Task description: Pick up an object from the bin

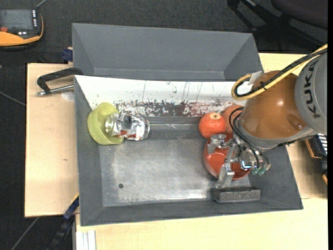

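hanging low in the right front part of the bin (156,171): gripper (228,166), directly over a red rounded thing (212,159), probably so placed to take it from above. cannot tell whether wide or narrow. just behind it, an orange ball (212,124); just in front, against the front wall, a dark grey block (235,194). well apart, near the left back corner, a yellow-green ring (100,124).
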`<state>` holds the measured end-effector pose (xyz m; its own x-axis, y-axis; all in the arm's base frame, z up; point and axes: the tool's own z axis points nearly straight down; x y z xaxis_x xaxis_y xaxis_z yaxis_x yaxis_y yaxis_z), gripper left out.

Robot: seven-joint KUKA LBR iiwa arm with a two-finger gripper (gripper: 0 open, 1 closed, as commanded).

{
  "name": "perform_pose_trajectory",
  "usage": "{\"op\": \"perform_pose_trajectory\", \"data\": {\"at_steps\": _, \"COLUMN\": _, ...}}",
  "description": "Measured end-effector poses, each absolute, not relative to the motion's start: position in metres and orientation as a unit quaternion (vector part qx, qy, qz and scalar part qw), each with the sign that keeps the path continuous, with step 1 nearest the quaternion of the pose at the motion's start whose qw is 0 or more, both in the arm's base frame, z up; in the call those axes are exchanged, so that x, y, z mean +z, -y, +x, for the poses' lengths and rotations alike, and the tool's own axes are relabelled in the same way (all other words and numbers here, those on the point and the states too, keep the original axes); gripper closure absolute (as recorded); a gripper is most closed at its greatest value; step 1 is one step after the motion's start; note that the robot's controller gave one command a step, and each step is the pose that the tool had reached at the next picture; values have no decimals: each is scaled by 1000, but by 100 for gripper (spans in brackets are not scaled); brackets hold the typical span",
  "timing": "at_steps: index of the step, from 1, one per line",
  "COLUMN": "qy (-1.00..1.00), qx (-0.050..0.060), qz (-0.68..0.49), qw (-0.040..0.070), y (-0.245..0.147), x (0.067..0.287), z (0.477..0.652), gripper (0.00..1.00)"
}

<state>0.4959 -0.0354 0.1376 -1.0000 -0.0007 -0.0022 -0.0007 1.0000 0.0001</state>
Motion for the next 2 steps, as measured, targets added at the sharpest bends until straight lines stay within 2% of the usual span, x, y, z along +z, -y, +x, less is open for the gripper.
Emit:
{"op": "perform_pose_trajectory", "data": {"at_steps": 1, "qy": -996, "qx": 1, "qz": -88, "qw": 0, "y": 27, "x": 69, "z": 528, "gripper": 0}}
{"op": "perform_pose_trajectory", "data": {"at_steps": 2, "qy": -1000, "qx": 3, "qz": -9, "qw": 2, "y": -28, "x": 71, "z": 531, "gripper": 0}}
